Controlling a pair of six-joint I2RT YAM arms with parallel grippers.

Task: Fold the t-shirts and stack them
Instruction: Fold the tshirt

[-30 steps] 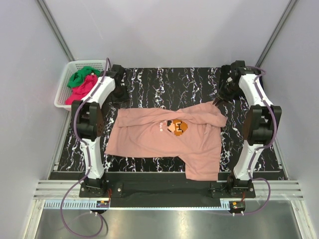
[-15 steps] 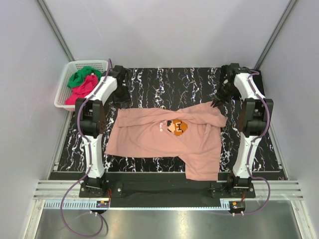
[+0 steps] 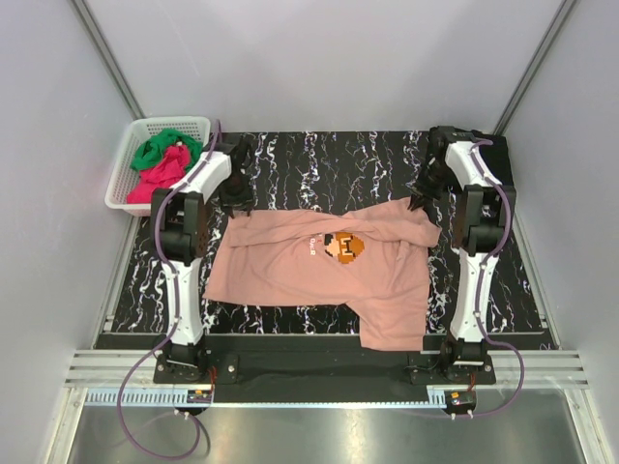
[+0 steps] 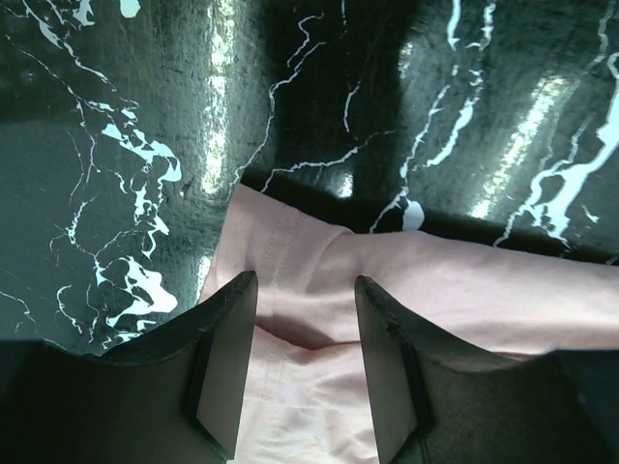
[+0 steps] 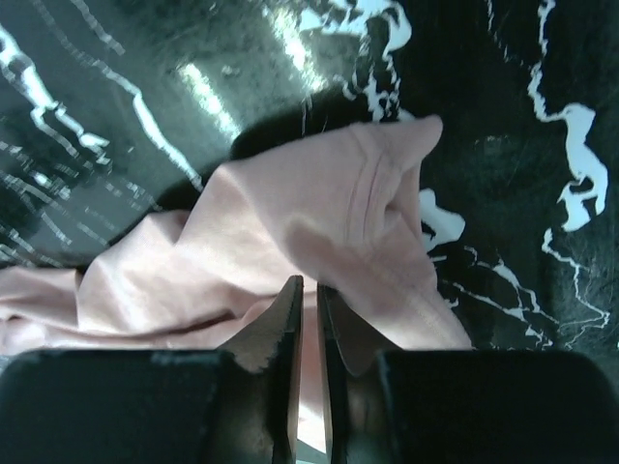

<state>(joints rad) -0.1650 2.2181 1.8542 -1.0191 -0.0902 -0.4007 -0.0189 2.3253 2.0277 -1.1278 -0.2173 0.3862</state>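
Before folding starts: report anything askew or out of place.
The salmon-pink t-shirt lies crooked and rumpled on the table, bunched at its far-right corner, and its near-right part drapes past the table's front edge. Nothing else stands out.

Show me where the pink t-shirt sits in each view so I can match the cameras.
Top external: pink t-shirt spread mid-table, between the arms.
Left wrist: pink t-shirt, hemmed corner at lower centre, between the left fingers.
Right wrist: pink t-shirt, bunched hem at centre, above the right fingers.
Shared landmark: black marbled table top.
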